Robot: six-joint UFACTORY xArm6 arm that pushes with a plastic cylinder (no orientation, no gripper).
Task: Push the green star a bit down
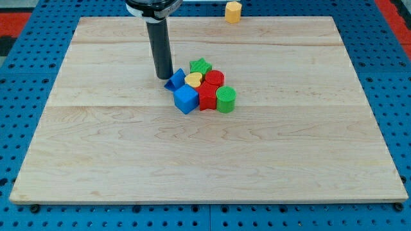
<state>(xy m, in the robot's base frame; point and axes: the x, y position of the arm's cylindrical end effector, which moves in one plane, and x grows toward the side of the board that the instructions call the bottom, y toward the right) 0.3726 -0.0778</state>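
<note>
The green star (200,66) sits at the top of a tight cluster of blocks near the board's middle. Below it lie a yellow heart (193,79) and a red round block (215,78). A blue triangle (175,79) is at the cluster's left, a blue cube (185,99) at the lower left, a red block (207,97) in the middle, and a green cylinder (226,99) at the lower right. My tip (165,76) stands just left of the blue triangle, touching or nearly touching it, and left of the green star.
A yellow hexagonal block (233,11) lies at the wooden board's top edge, its lower part over the wood. The rod rises from my tip to the view's top.
</note>
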